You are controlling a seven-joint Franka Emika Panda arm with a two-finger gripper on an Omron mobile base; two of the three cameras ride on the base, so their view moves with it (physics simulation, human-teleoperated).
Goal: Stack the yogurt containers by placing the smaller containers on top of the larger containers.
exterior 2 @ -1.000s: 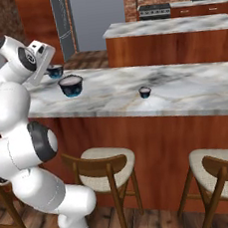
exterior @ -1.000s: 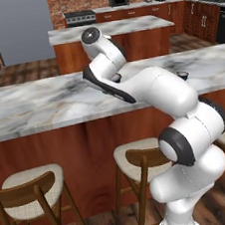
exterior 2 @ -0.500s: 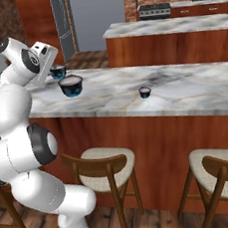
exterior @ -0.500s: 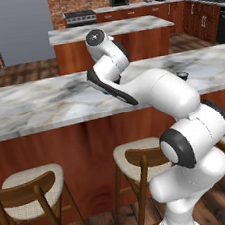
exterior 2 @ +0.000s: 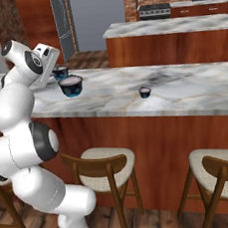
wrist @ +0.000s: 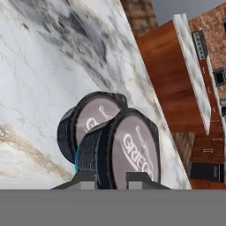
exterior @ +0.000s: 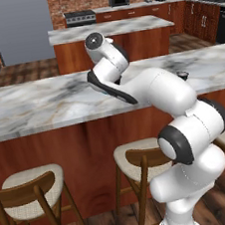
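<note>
We see the gripper (wrist: 112,176) clenched on the middle-sized tub (wrist: 126,152), its two dark fingers (wrist: 84,178) pressed against the tub's near wall in the hand view. In the right base view this tub (exterior 2: 60,72) is up in the air beside the hand, above and just behind the widest tub (exterior 2: 71,86), which is about midway between the front and back edges of the marble counter (exterior 2: 183,90), toward its left end. In the hand view the two pale tops overlap — the held one is in front and hides part of the widest tub (wrist: 81,128).

The tiniest tub (exterior 2: 144,92) stands alone near the middle of the counter, well apart from the other two, and nothing lies between them. The arm's white links cross the front edge of the counter on the left. Under this edge stand wooden stools (exterior 2: 105,169) with pale seats. Behind the counter there is an open passage, then a second island (exterior 2: 176,26) — the counter's right half is bare marble.
</note>
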